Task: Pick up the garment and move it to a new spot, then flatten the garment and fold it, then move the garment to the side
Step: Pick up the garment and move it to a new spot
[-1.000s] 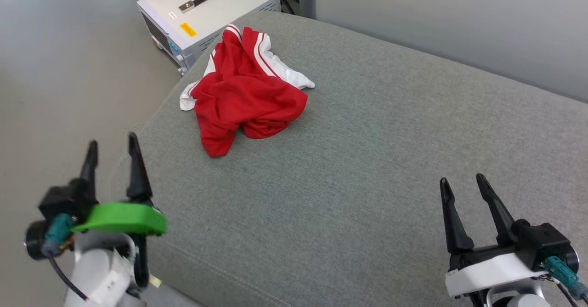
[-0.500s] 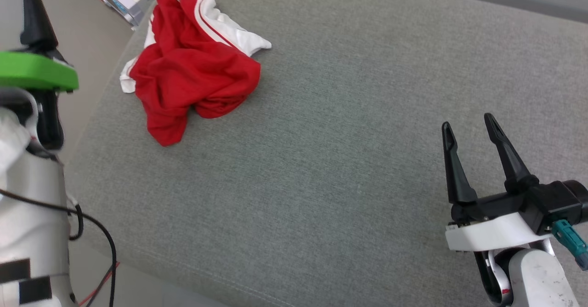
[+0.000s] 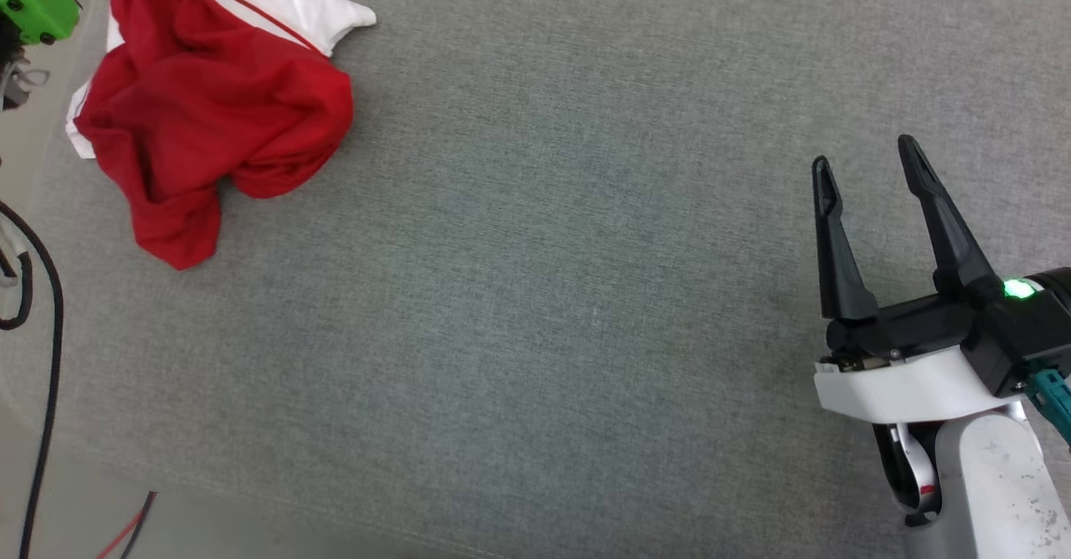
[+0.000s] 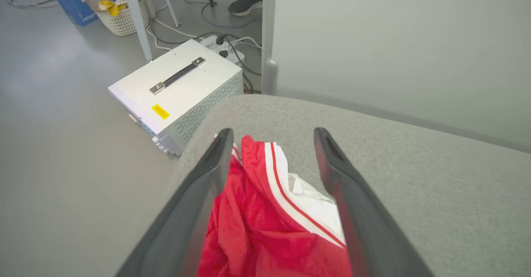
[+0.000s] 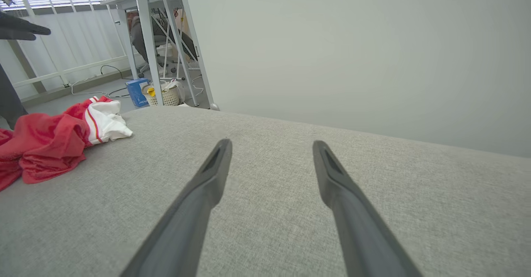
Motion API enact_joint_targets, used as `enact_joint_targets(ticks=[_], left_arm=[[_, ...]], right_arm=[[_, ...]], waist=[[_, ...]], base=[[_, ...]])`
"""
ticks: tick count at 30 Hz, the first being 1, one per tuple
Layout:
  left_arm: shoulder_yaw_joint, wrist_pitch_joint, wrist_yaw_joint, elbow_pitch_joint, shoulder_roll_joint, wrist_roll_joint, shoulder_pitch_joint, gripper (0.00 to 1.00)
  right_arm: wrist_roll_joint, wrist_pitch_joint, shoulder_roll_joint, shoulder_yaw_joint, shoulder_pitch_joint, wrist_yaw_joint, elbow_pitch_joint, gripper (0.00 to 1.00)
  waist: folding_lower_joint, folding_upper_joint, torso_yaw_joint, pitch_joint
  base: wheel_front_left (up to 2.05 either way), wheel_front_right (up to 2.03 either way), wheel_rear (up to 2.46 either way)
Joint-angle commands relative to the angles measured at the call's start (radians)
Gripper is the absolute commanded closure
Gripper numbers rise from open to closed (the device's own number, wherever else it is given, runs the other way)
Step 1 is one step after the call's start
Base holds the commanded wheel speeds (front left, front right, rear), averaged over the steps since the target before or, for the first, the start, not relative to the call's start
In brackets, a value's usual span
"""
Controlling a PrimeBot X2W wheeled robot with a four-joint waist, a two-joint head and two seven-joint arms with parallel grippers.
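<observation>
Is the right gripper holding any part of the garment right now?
No, the right gripper is open over the bare grey cushion, and the garment lies crumpled apart from it.

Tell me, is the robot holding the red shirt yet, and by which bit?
Nothing is held. The left gripper is open, the shirt showing between its spread fingers, not pinched. The right gripper is open over the grey couch.

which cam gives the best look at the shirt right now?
Head view: nearly the whole crumpled shirt, only its top cropped. Left wrist view is a close-up of the striped part, sides hidden behind the fingers of the left gripper. Right wrist view has it small at the left edge, partly cut off.
</observation>
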Motion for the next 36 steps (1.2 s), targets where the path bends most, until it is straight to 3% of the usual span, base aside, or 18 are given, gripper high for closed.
enact_joint_targets(ticks=[1, 6, 12, 21, 26, 27, 36], left_arm=[[-0.025, 0.052, -0.003, 0.009, 0.02, -0.03, -0.024, 0.0], [-0.15, 0.298, -0.003, 0.017, 0.085, -0.115, -0.044, 0.0], [-0.261, 0.444, -0.003, 0.037, 0.145, -0.162, -0.034, 0.0], [-0.517, 0.533, -0.003, 0.033, 0.195, -0.124, 0.049, 0.0], [-0.587, 0.517, -0.003, 0.039, 0.171, -0.156, 0.081, 0.0], [-0.615, 0.503, -0.003, 0.045, 0.161, -0.178, 0.074, 1.0], [-0.573, 0.347, -0.003, 0.018, 0.19, -0.26, -0.002, 1.0]], right_arm=[[-0.006, -0.005, -0.004, -0.001, -0.023, -0.001, -0.011, 0.0], [-0.004, -0.005, -0.004, 0.0, -0.036, -0.001, -0.024, 0.0], [-0.001, -0.005, -0.004, 0.0, -0.047, -0.001, -0.028, 0.0], [0.005, -0.005, -0.004, -0.005, -0.051, -0.001, -0.015, 0.0], [0.007, -0.005, -0.004, -0.004, -0.059, -0.001, -0.005, 0.0], [0.005, -0.005, -0.004, 0.0, -0.062, -0.001, 0.002, 0.0], [0.03, -0.005, -0.004, 0.0, -0.045, -0.001, 0.022, 0.0]], waist=[[-0.0002, 0.0051, -0.045, 0.049], [-0.0002, 0.0051, -0.068, 0.08], [-0.0002, 0.0051, -0.092, 0.109], [-0.0002, 0.0051, -0.103, 0.128], [-0.0002, 0.0051, -0.101, 0.133], [-0.0002, 0.0051, -0.1, 0.13], [-0.0002, 0.0051, -0.096, 0.054]], base=[[0.0, 0.0, 0.0], [0.0, 0.0, 0.0], [0.0, 0.0, 0.0], [0.0, 0.0, 0.0], [0.0, 0.0, 0.0], [0.0, 0.0, 0.0], [0.0, 0.0, 0.0]])
